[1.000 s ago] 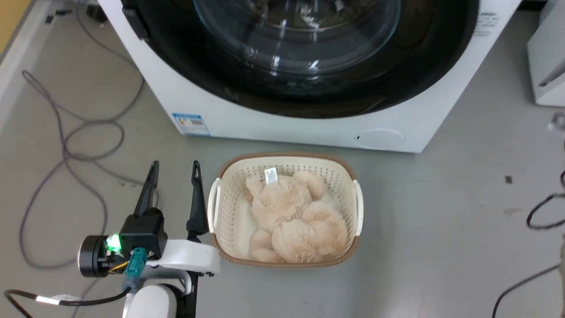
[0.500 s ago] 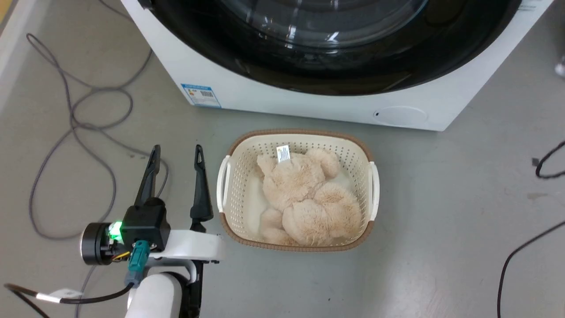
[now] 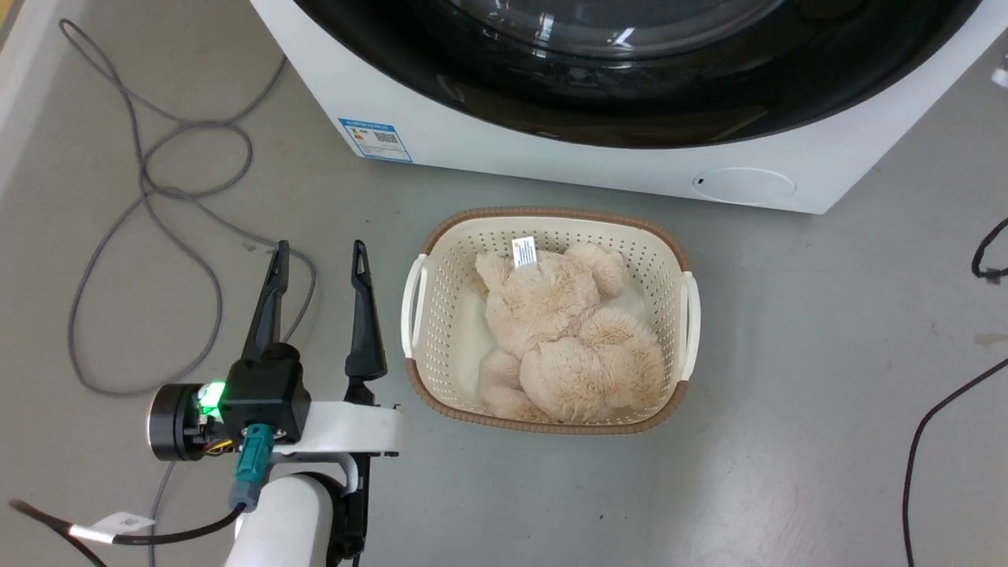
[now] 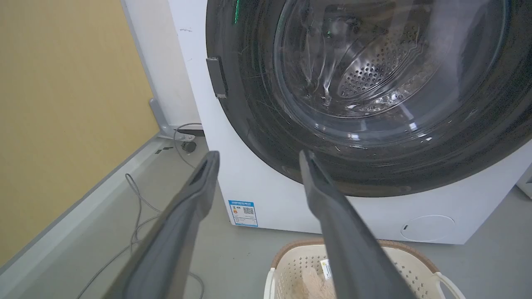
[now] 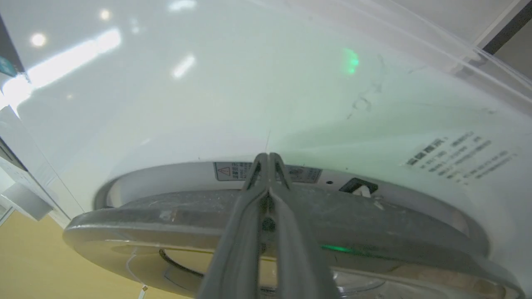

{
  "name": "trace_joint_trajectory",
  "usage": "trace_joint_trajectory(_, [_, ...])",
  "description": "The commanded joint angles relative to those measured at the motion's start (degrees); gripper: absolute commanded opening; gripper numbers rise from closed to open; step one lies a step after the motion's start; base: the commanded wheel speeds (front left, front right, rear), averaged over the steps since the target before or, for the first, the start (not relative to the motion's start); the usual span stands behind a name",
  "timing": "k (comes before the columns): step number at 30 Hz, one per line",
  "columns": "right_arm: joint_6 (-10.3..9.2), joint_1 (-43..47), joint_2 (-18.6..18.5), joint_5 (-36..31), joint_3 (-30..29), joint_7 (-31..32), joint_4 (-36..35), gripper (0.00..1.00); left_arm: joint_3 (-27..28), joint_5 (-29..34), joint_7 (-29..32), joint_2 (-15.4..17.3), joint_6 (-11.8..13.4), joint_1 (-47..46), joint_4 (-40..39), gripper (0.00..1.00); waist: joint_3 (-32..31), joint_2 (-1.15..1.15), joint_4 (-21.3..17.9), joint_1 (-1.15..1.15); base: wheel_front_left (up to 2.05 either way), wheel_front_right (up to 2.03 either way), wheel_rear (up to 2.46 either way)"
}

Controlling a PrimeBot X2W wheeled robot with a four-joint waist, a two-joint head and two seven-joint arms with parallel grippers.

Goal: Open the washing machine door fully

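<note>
First, head view. The washing machine point(image 3: 551, 167) spans 12 o'clock, its white front carrying a blue energy sticker point(image 3: 376, 140) at 11 o'clock and a round filter cap point(image 3: 744, 187) at 2 o'clock. The washing machine door point(image 3: 630, 102), glossy black around a clear glass bowl, is cut by the top edge. At centre, a cream basket point(image 3: 551, 214) with a brown rim stands just before the machine and holds a beige plush toy point(image 3: 567, 331). The left gripper point(image 3: 320, 253) sits at 8 o'clock, beside the basket's handle but apart from it. It is released, with two dark fingers spread toward 12 o'clock and nothing between them. A grey cable point(image 3: 148, 189) loops at 10 o'clock.

Left wrist view. The spread fingers point(image 4: 178, 232) rise from 6 o'clock, short of the machine. The door occupies 12 to 3 o'clock, and the perforated steel drum point(image 4: 374, 70) shows through its glass. A grey fitting point(image 4: 217, 77) sits on the door's rim at 10 o'clock.

Right wrist view. The right gripper point(image 5: 268, 157) is clenched, fingertips pressed together with nothing visible between them. The tips lie over the door's grey-looking rim, which crosses from 9 to 4 o'clock. They end at a recessed white strip bearing a warning label point(image 5: 226, 170), with a dark latch slot point(image 5: 357, 187) at 3 o'clock of them. How far the door stands off the front cannot be told.
</note>
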Motion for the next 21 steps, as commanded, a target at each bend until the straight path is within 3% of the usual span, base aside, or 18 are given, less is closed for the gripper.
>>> trace_joint_trajectory(1, [0.05,-2.3,-0.9,1.6,0.7,0.5,0.9,0.0,-0.4,-0.2,-0.6,0.0,0.5,-1.2,0.0,1.0,0.3,0.0,0.2,-0.01,0.0,0.0,0.0])
trace_joint_trajectory(14, [0.06,-1.4,-2.1,6.3,7.3,13.1,2.8,0.0,-0.2,0.3,-1.5,0.0,0.8,-0.9,0.8,1.0,-0.5,0.0,0.1,-0.01,0.0,0.0,0.0])
trace_joint_trajectory(21, [0.06,1.5,-2.5,6.6,9.0,16.3,1.9,0.0,-0.3,0.2,-1.5,0.0,0.5,-0.1,1.4,1.0,-2.5,0.0,-0.8,-0.01,0.0,0.0,0.0])
